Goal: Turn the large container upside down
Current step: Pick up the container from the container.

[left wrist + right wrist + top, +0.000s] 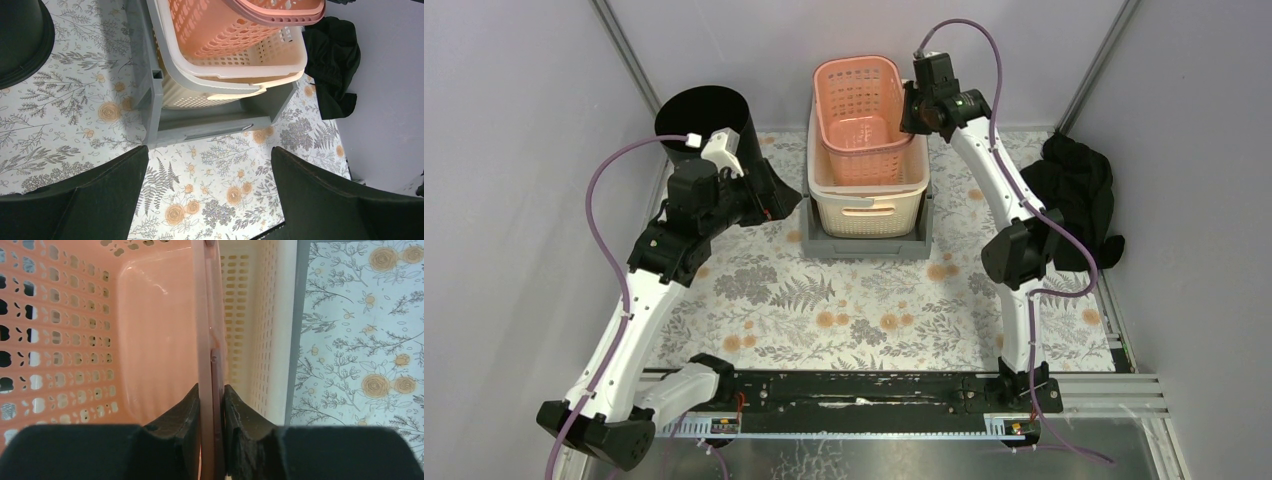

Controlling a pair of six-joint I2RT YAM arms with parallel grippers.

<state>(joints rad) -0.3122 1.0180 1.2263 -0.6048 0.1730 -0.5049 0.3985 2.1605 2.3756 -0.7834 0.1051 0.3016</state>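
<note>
Your right gripper is clenched on the rim of the tall pink perforated plastic basket, one finger inside the wall and one outside. That basket stands upright, nested in the cream slotted plastic basket, which sits in the grey plastic tray. Left of the grey tray, your left gripper hangs wide apart, holding nothing, near the round black bucket. Right of the tray lies a crumpled black cloth.

Inventory: seven items of six kinds.
Upper centre: one pink basket, one cream basket, one grey tray. Upper left: one black bucket. Right: one black cloth. Two arms: left arm, right arm.
</note>
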